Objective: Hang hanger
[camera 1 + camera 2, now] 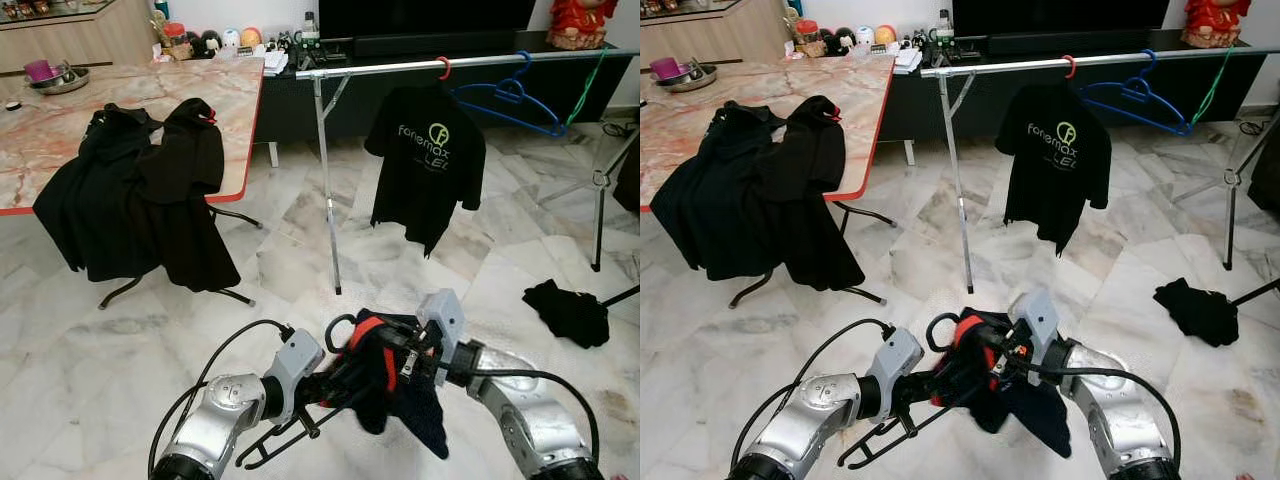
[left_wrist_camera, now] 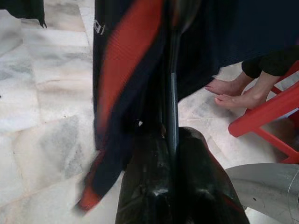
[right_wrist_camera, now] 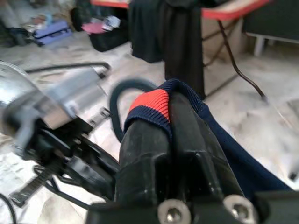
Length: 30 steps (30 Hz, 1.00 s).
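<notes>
- Low in the middle of the head views, both grippers meet on one garment: a navy shirt (image 1: 400,385) with a red collar, carried on a black hanger (image 1: 338,330) whose hook curls up just left of the collar.
- Left gripper (image 1: 335,385) is closed on the hanger, its fingers (image 2: 154,186) pressed together around the thin black bar, judged to steady the frame.
- Right gripper (image 1: 400,360) is clamped on the collar; its fingers (image 3: 154,154) pinch the red-and-navy rib, probably to keep the shirt from sliding off.
- Holding it at two points keeps the hook free and upright for the rail.
- Rail (image 1: 480,63) runs across the upper right, well apart from the grippers; the hanger is not yet on it.
- On the rail I count three hangers: a red hook (image 1: 443,68) carrying a black printed tee (image 1: 425,160), a bare blue hanger (image 1: 510,100), and a green one (image 1: 590,85) at the far right.
- Draped over the table (image 1: 60,120) at left is a heap of dark clothes (image 1: 150,190); how many pieces, I cannot tell.
- One black garment (image 1: 568,310) lies on the floor at right.
- A person's two bare feet (image 2: 233,93) show beside a red chair (image 2: 266,116) in the left wrist view.
</notes>
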Motion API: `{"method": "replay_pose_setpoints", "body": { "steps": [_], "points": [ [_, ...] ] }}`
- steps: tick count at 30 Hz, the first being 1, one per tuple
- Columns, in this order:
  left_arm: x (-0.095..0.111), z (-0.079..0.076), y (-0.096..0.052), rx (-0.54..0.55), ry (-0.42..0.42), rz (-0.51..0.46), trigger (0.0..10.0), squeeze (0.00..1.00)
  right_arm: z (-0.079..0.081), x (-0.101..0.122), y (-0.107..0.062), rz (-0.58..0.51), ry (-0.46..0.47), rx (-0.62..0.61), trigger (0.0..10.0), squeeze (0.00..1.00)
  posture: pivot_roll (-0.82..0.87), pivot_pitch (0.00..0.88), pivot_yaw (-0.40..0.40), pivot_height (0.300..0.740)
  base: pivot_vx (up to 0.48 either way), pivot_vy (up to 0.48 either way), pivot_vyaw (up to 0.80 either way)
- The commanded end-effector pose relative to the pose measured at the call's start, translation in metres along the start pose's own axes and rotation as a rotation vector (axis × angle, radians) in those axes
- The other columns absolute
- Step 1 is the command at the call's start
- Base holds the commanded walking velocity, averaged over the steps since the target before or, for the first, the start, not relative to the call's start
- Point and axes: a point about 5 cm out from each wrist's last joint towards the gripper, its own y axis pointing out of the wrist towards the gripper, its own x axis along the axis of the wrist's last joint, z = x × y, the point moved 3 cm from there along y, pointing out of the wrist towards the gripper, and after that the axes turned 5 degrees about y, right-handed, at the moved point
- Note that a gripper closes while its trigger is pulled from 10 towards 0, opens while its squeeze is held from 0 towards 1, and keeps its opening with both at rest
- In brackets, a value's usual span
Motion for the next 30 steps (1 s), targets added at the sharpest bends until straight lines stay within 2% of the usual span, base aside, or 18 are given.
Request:
{"method": "replay_pose_setpoints", "body": {
  "steps": [1, 11, 15, 17, 18, 20, 21, 25, 30],
  "points": [
    [0.004, -0.003, 0.002, -0.013, 0.004, -0.015, 10.0, 0.0, 0.02, 0.012, 0.003, -0.035, -0.005, 0.128, 10.0, 0.0, 0.1, 0.115, 0.023, 0.74, 0.0, 0.0, 0.0],
    [0.008, -0.002, 0.006, -0.001, -0.006, -0.036, 10.0, 0.0, 0.051, 0.027, 0.003, -0.041, -0.032, 0.3, 10.0, 0.0, 0.1, 0.115, 0.021, 0.74, 0.0, 0.0, 0.0],
    [0.011, 0.001, 0.007, 0.03, -0.014, -0.054, 10.0, 0.0, 0.041, 0.026, 0.002, -0.036, -0.045, 0.224, 10.0, 0.0, 0.1, 0.116, 0.019, 0.74, 0.0, 0.0, 0.0],
    [0.014, 0.007, 0.007, 0.082, -0.024, -0.077, 10.0, 0.0, 0.016, 0.021, 0.002, -0.018, -0.074, 0.047, 10.0, 0.0, 0.1, 0.118, 0.017, 0.74, 0.0, 0.0, 0.0],
    [0.014, 0.007, 0.007, 0.082, -0.024, -0.077, 10.0, 0.0, 0.016, 0.021, 0.002, -0.018, -0.074, 0.047, 10.0, 0.0, 0.1, 0.118, 0.017, 0.74, 0.0, 0.0, 0.0],
    [0.019, 0.012, 0.006, 0.112, -0.058, -0.111, 10.0, 0.0, -0.008, 0.013, -0.002, 0.029, -0.084, -0.126, 10.0, 0.0, 0.1, 0.118, 0.018, 0.74, 0.0, 0.0, 0.0],
    [0.02, 0.012, 0.006, 0.116, -0.065, -0.116, 10.0, 0.0, -0.012, 0.012, -0.004, 0.029, -0.086, -0.152, 10.0, 0.0, 0.1, 0.117, 0.018, 0.74, 0.0, 0.0, 0.0],
    [0.021, 0.013, 0.005, 0.118, -0.075, -0.125, 10.0, 0.0, -0.013, 0.014, -0.005, 0.0, -0.072, -0.173, 10.0, 0.0, 0.1, 0.116, 0.018, 0.74, 0.0, 0.0, 0.0],
    [0.023, 0.014, 0.006, 0.132, -0.094, -0.143, 10.0, 0.0, -0.001, 0.009, -0.001, 0.003, -0.063, -0.103, 10.0, 0.0, 0.1, 0.116, 0.019, 0.74, 0.0, 0.0, 0.0]
  ]
}}
